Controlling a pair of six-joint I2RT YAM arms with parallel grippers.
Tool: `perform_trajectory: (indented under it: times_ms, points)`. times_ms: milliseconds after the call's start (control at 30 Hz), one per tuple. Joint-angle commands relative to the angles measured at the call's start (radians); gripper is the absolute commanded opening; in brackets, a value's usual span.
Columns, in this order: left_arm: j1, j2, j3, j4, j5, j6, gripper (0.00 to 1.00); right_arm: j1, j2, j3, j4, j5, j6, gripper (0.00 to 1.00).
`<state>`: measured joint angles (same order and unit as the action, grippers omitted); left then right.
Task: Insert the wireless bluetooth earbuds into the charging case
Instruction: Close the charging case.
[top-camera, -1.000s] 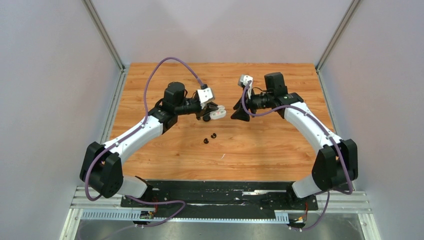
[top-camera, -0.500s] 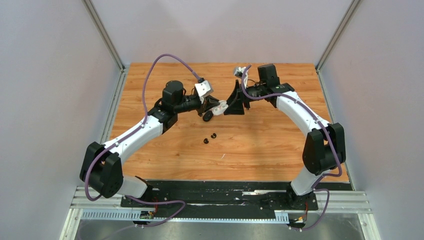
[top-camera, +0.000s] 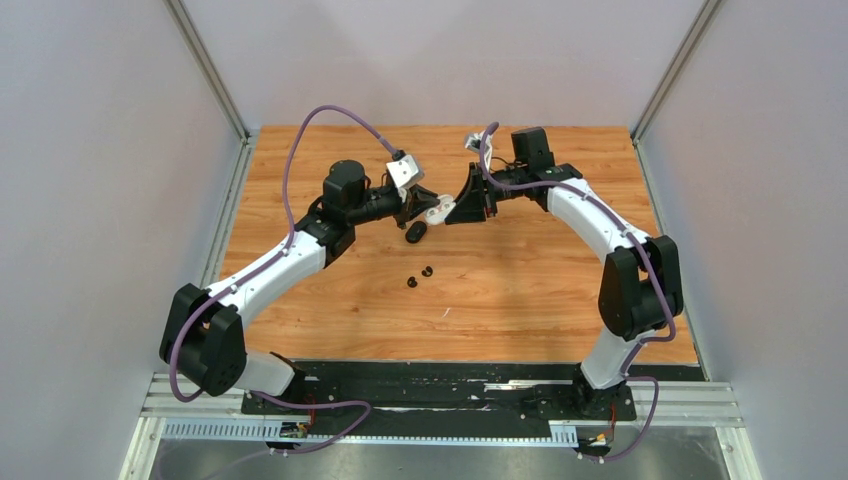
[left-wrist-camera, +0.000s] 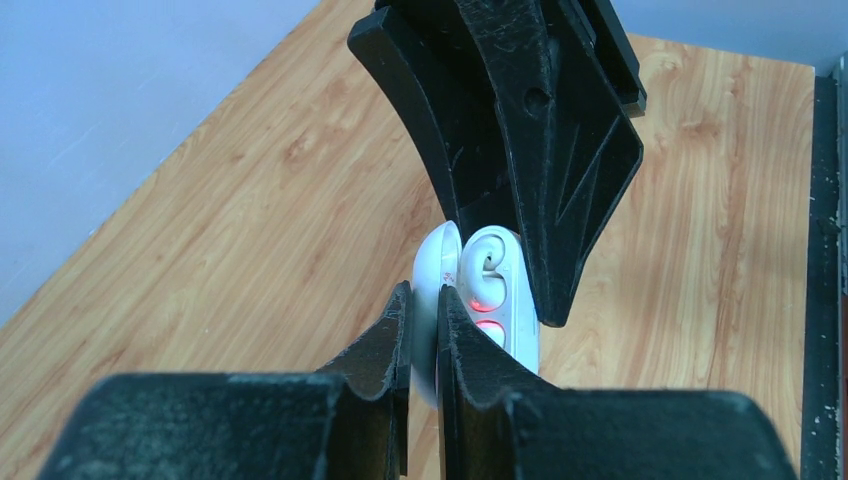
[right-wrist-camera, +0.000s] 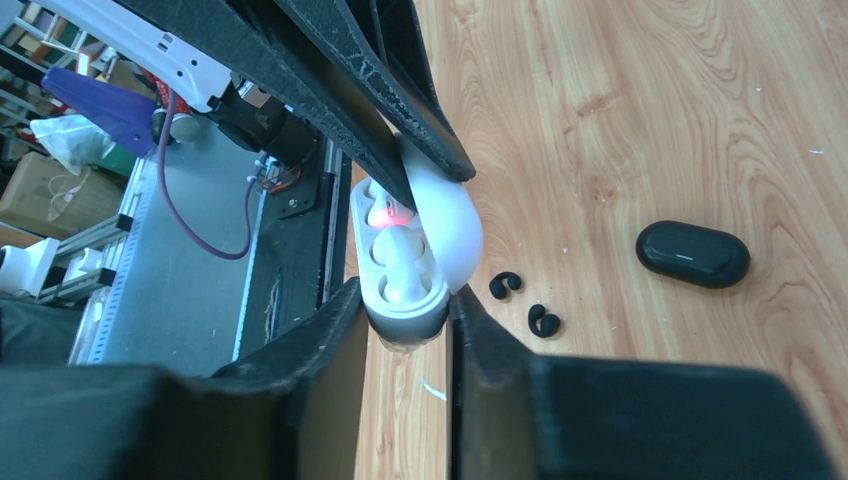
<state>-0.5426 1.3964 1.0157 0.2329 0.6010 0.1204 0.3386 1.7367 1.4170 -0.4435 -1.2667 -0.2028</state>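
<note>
Overhead from behind, wrist views close — facing each other, sharing white case (left-wrist-camera: 515, 300)

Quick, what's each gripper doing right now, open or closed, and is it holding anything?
Left gripper: closed on the open lid of the white charging case.
Right gripper: closed around the same case's base.

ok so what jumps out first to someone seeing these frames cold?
The open white pill-shaped plastic charging case, held above the back centre of the wooden table between the left tool and right tool, a red light glowing inside beside a seated white earbud. Next, two small black plastic earbuds lying loose on the wood, with a closed black pill-shaped case just beyond them.
</note>
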Motion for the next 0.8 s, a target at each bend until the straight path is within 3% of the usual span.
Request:
perform_trajectory:
  times_ms: [0, 233, 333, 400, 633, 767]
  points:
    - [0.000, -0.021, 0.015, 0.061, -0.010, -0.017, 0.00, -0.002, 0.015, 0.040, 0.061, -0.059, 0.059, 0.12]
    - [0.008, -0.022, 0.051, -0.010, -0.016, -0.013, 0.19, -0.018, 0.040, 0.037, 0.098, -0.090, 0.088, 0.03]
    - [0.023, -0.016, 0.102, -0.058, -0.030, -0.030, 0.45, -0.022, 0.048, 0.037, 0.100, -0.095, 0.088, 0.00]
    - [0.062, -0.005, 0.143, -0.084, -0.009, -0.063, 0.56, -0.026, 0.051, 0.034, 0.099, -0.097, 0.086, 0.00]
    - [0.126, 0.120, 0.306, -0.257, 0.294, -0.212, 0.80, -0.029, 0.056, 0.040, 0.101, -0.100, 0.070, 0.00]
    - [0.127, 0.197, 0.313, -0.255, 0.415, -0.288, 0.94, -0.030, 0.064, 0.050, 0.104, -0.096, 0.074, 0.00]
